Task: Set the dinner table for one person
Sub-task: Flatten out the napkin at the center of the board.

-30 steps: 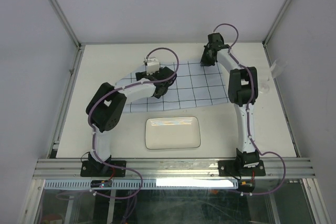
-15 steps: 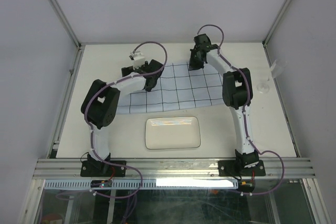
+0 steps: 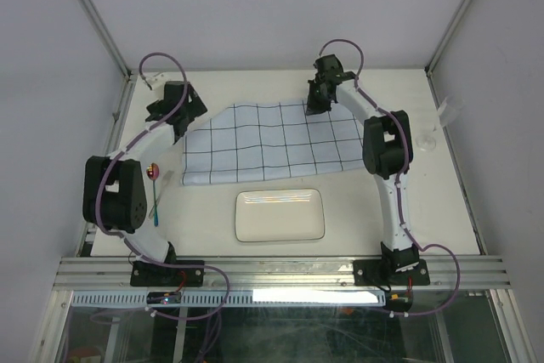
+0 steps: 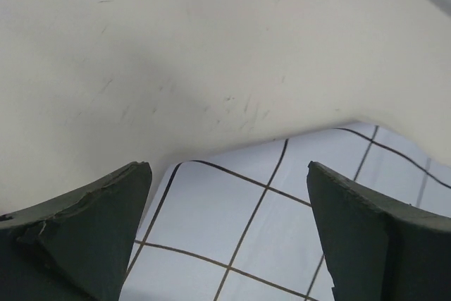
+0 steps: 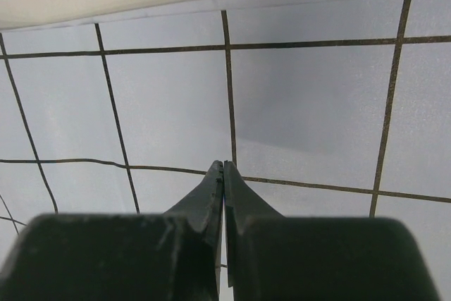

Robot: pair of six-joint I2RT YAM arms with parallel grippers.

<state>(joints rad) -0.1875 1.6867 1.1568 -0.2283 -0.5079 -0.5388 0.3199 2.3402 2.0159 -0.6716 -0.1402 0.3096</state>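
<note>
One mover: left gripper (image 4: 227, 170), spread wide, now at cloth (image 3: 272, 138) edge; right gripper (image 5: 223, 167) clenched, maybe pinching it.

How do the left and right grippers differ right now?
The left gripper is wide open; the right gripper is shut. Left hangs over the cloth's far-left corner, part over bare table; right is over the cloth's far edge, inside the grid. Both point down at the cloth.
</note>
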